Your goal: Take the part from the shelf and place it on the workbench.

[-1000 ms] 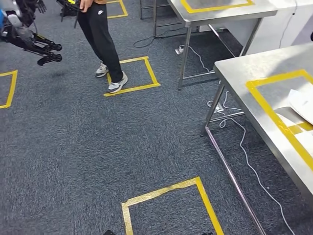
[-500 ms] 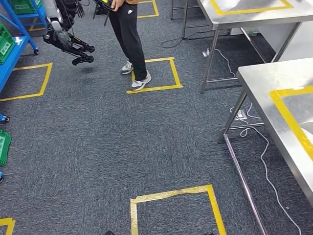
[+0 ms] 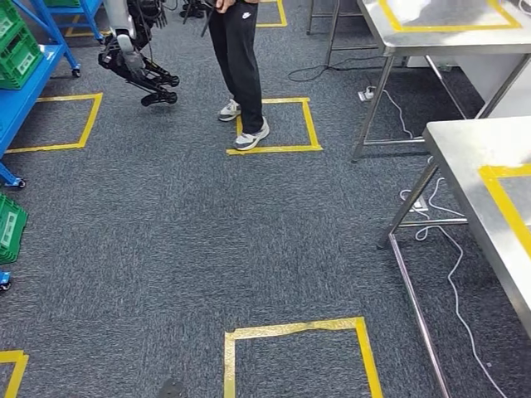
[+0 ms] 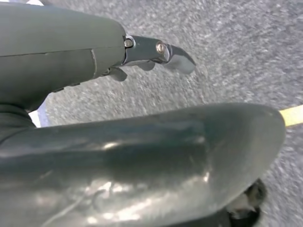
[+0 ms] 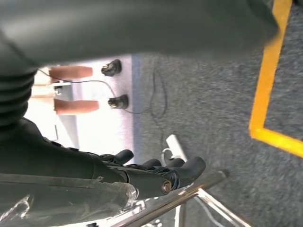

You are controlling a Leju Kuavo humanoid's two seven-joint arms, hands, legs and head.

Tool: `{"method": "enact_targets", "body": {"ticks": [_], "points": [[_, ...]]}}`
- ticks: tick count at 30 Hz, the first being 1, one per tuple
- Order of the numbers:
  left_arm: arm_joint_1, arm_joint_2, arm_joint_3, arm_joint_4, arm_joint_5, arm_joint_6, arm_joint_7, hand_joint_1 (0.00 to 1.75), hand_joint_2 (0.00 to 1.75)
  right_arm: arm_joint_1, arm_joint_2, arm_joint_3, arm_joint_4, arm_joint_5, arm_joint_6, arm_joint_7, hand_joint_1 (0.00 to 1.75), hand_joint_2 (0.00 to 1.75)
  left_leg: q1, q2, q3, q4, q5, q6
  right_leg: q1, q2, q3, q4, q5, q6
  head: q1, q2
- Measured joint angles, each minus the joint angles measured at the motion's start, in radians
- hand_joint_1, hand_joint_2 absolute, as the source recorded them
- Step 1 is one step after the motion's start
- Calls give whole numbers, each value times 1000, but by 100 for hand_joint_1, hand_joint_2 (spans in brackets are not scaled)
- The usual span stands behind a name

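The blue shelf (image 3: 25, 79) stands at the left edge of the head view, with a green crate (image 3: 17, 48) on it and another green crate (image 3: 8, 229) lower down. I cannot make out the part itself. The steel workbench (image 3: 470, 170) with yellow tape reaches in from the right. In the left wrist view my left hand (image 4: 150, 151) hangs over the carpet, its fingers (image 4: 157, 49) stretched out and holding nothing. My right hand (image 5: 107, 175) hangs beside a table leg, with its fingers (image 5: 180, 169) straight and nothing in them.
A person (image 3: 241, 58) in dark trousers stands on a taped square ahead. Another robot's legs (image 3: 141, 70) are near the shelf. A second steel table (image 3: 438, 31) stands at the back right. Cables (image 3: 452, 278) trail under the workbench. A yellow taped square (image 3: 294, 332) marks the carpet close by.
The camera has turned left: the whole scene has slid right, the blue shelf and green crates have come in at the left, and less of the workbench shows.
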Motion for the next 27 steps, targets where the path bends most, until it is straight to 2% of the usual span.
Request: {"method": "enact_targets", "body": {"ticks": [2,3,4,5,7,8,9,10,12,14,15,17,18,19,20,21,23,25,27], "points": [[0,-2,11,0,5,-13,-25,0,0,0,0,6,0,14,-1,20,0,0,0,0,0,0,-1,5,-2,0,-61,131,-61,8,4,0],[1,-2,16,0,7,-19,-41,0,0,2,0,12,0,23,1,31,0,0,0,0,0,0,-1,6,-3,0,-89,187,-79,11,4,0],[1,-3,21,0,9,-23,-55,0,0,3,0,17,0,32,3,39,0,0,0,0,1,0,-1,6,-5,0,-102,210,-78,13,5,0],[2,-3,26,0,10,-26,-65,0,0,5,0,23,0,37,6,44,0,0,0,-1,2,0,-1,6,-8,0,-96,194,-59,15,4,0],[2,-4,33,0,12,-28,-73,0,0,5,0,30,0,43,8,47,0,0,2,-2,5,2,-4,0,-15,0,-37,70,7,20,5,0],[1,-3,34,0,12,-28,-75,0,0,4,1,34,0,44,9,48,0,0,1,-3,5,6,-6,-5,-17,3,-6,7,31,20,5,0],[1,-3,35,0,12,-29,-76,0,0,3,2,37,0,45,9,48,0,0,-1,-4,4,8,-7,-12,-18,6,16,-37,44,16,4,0],[0,-3,36,0,12,-29,-78,0,0,2,3,40,1,45,10,48,0,0,-2,-5,3,10,-6,-18,-17,9,25,-56,47,10,4,0],[1,-4,38,0,12,-34,-87,0,0,3,3,45,1,43,11,52,0,0,0,-5,1,7,-3,-28,-13,12,23,-58,49,-8,2,0],[1,-4,40,0,15,-50,-109,0,0,5,3,46,1,39,12,55,0,0,3,-3,-8,25,-20,-36,-12,10,22,-61,54,-22,0,0],[0,-5,42,0,17,-59,-122,0,0,5,3,46,1,38,13,56,0,0,3,-2,-25,60,-44,-39,-12,9,21,-63,56,-28,-2,0],[-2,-6,48,0,16,-66,-138,0,0,5,3,46,1,36,14,56,0,0,3,0,-79,178,-107,-42,-10,6,19,-63,57,-35,-4,0],[-2,-7,50,0,13,-65,-143,0,0,5,3,46,1,35,15,56,0,0,3,0,-106,235,-129,-42,-9,5,18,-63,57,-37,-4,0],[-1,-7,51,0,9,-64,-147,0,0,6,3,46,1,34,16,56,0,0,3,0,-122,268,-134,-41,-7,5,17,-63,56,-38,-4,0],[0,-7,51,0,6,-63,-150,0,0,6,3,46,1,33,16,56,0,0,3,0,-122,266,-119,-39,-6,5,18,-63,52,-39,-4,0],[0,-7,51,0,3,-63,-152,0,0,7,3,46,1,32,16,56,0,0,3,0,-106,234,-91,-36,-6,6,19,-63,49,-39,-4,0],[-2,-7,52,0,1,-68,-152,0,0,7,3,46,0,31,17,54,0,0,1,3,-42,114,-37,-27,-3,6,25,-62,39,-35,-4,0],[-6,-7,54,0,2,-72,-148,0,0,7,3,46,0,31,18,53,0,0,-3,8,7,26,-34,-20,-1,6,31,-68,28,-24,-4,0],[-7,-7,55,0,3,-74,-145,0,0,7,3,46,0,30,19,52,0,0,-5,6,25,-2,-43,-11,-2,4,44,-70,31,-10,-4,0]]}}
